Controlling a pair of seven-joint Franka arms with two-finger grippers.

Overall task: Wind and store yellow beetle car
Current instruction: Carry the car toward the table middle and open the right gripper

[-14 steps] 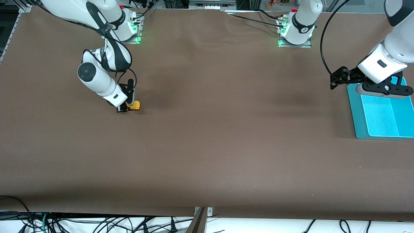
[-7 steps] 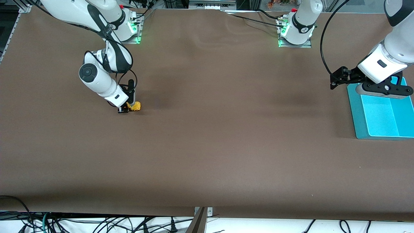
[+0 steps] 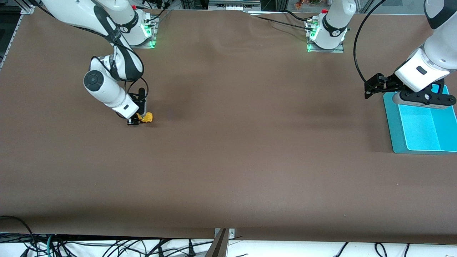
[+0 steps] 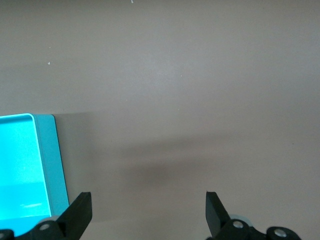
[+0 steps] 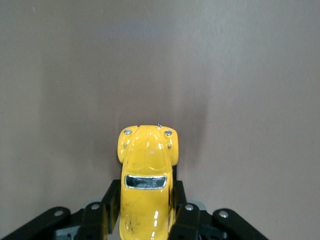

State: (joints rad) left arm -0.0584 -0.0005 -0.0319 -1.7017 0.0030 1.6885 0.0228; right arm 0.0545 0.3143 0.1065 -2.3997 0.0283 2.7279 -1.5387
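The yellow beetle car [image 3: 146, 117] sits on the brown table near the right arm's end. My right gripper [image 3: 137, 119] is down at the table and shut on the car's sides. In the right wrist view the car [image 5: 146, 175] sticks out from between the black fingers [image 5: 182, 217], nose pointing away. My left gripper [image 3: 371, 89] is open and empty, held over the table beside the teal tray [image 3: 394, 125] at the left arm's end; that arm waits. Its two dark fingertips [image 4: 80, 212] stand wide apart.
The teal tray also shows in the left wrist view [image 4: 50, 165], its light blue inside empty as far as it shows. The two arm bases [image 3: 142, 32] stand along the table edge farthest from the front camera. Cables hang under the nearest edge.
My right gripper has stayed in about the same place, still holding the yellow car. The left arm has not moved.
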